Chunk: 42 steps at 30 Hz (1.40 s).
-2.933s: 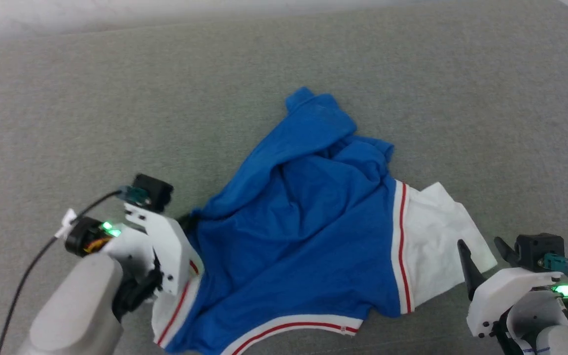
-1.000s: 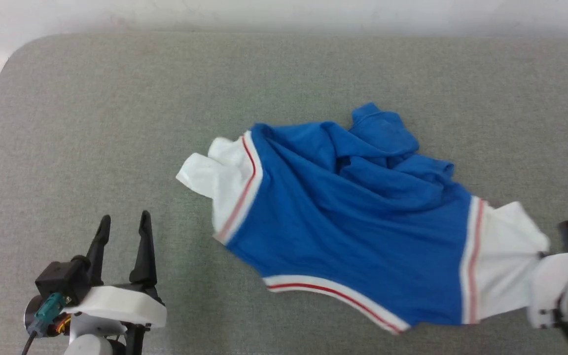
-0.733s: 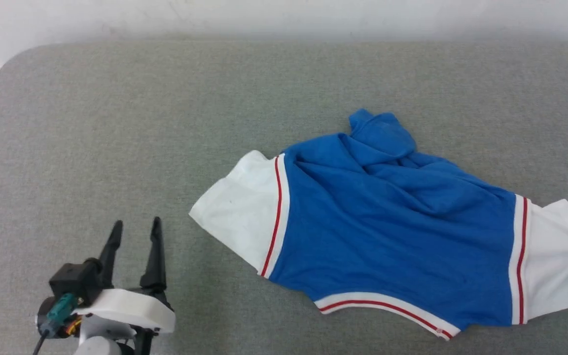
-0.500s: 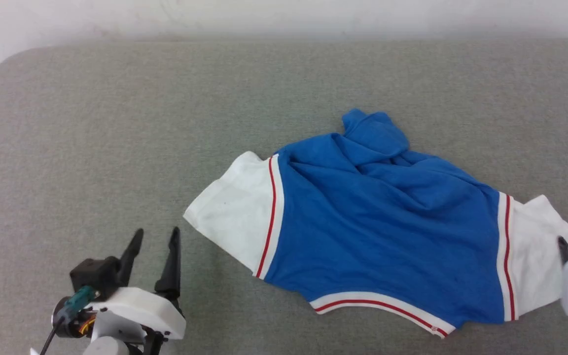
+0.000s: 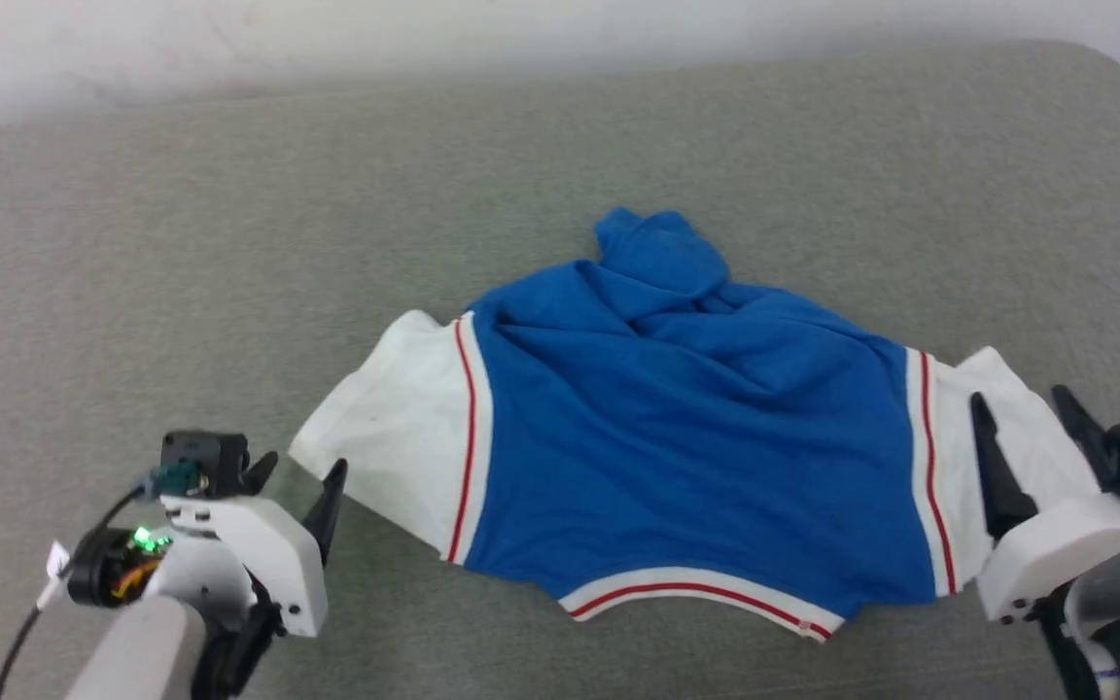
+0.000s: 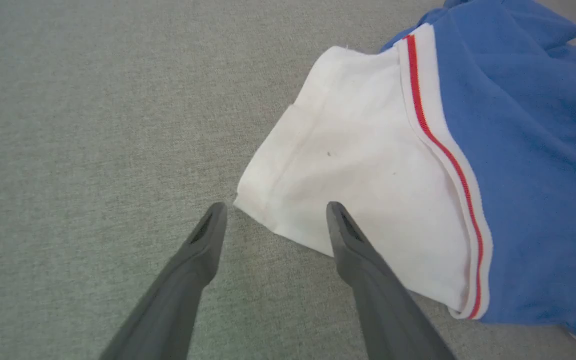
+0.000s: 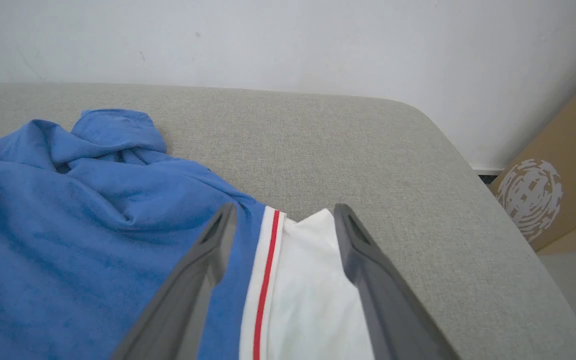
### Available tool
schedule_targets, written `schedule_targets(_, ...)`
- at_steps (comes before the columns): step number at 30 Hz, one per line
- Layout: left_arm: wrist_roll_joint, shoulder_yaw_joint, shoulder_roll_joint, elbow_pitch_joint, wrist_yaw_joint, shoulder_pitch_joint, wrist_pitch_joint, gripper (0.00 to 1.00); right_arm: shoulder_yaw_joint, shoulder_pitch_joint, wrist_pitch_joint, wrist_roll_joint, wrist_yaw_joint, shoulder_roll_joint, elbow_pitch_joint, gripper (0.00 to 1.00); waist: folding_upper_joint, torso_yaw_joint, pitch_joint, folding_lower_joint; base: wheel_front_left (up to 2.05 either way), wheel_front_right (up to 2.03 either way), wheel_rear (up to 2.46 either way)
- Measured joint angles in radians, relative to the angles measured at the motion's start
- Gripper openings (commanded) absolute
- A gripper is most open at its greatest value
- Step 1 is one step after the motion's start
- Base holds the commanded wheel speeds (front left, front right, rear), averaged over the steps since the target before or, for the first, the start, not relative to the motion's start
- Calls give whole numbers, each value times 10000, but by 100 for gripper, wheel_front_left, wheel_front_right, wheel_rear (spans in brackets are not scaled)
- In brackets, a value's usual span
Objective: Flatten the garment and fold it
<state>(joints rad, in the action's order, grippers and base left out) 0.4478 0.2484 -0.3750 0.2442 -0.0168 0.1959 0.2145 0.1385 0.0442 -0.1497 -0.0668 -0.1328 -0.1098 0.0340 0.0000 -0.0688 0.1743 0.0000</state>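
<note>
The garment, a blue T-shirt with white sleeves and red-and-white trim, lies spread sideways on the grey padded surface. Its far blue part is bunched and creased. My left gripper stands open just short of the left white sleeve. In the left wrist view the gripper has its fingers astride that sleeve's corner. My right gripper is open above the right sleeve. In the right wrist view this gripper frames the sleeve and its red stripe, holding nothing.
The grey surface rounds off at its far right corner, with a white wall behind. A cardboard box stands on the floor beyond that corner. Bare grey surface stretches left of and behind the garment.
My right gripper has risen above the right sleeve, and the garment now lies spread out. The left gripper has come close to the left sleeve. The camera has also shifted.
</note>
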Motion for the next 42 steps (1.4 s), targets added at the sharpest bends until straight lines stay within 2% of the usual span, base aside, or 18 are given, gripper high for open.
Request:
schedule_targets(9,-510,408,-748,805,23,1044,1636,100,-468,-346,48,151,0,426,489,100,0,-616,489,0,0,0,0)
schedule_targets(12,-456,566,-886,988,-268,1354,2247,100,-476,-349,98,167,0,462,470,100,0,-770,619,-2,0,0,0)
schedule_targets(13,-328,617,-951,1007,-416,1439,2541,0,-470,-350,98,190,0,468,447,100,0,-814,651,-2,0,0,0)
schedule_targets(15,-58,658,-1053,984,-546,1559,2974,0,-454,-351,98,232,0,481,389,100,0,-883,690,-3,0,0,0)
schedule_targets(19,100,600,-978,775,-556,1423,2913,0,-359,-376,94,313,0,489,211,100,0,-884,624,-1,0,0,0)
schedule_targets(24,318,203,-825,211,-42,575,2033,0,-192,-556,-217,337,0,385,86,100,0,-723,333,0,0,0,0)
schedule_targets(26,414,-130,-736,-128,303,173,1538,0,-173,-599,-499,336,0,263,50,100,0,-606,215,0,0,0,0)
schedule_targets(32,800,-1166,-566,-1793,1197,-717,495,0,205,-822,-2255,313,0,-190,-249,100,0,-160,-83,0,0,0,0)
schedule_targets(36,805,-1258,-577,-2844,1425,-1298,510,0,600,-921,-3896,111,0,-324,-479,100,0,164,-136,-1,0,0,0)
schedule_targets(42,803,-1202,-608,-3990,1618,-1617,819,0,1081,-679,-4591,167,0,-562,-861,100,0,484,125,0,0,0,0)
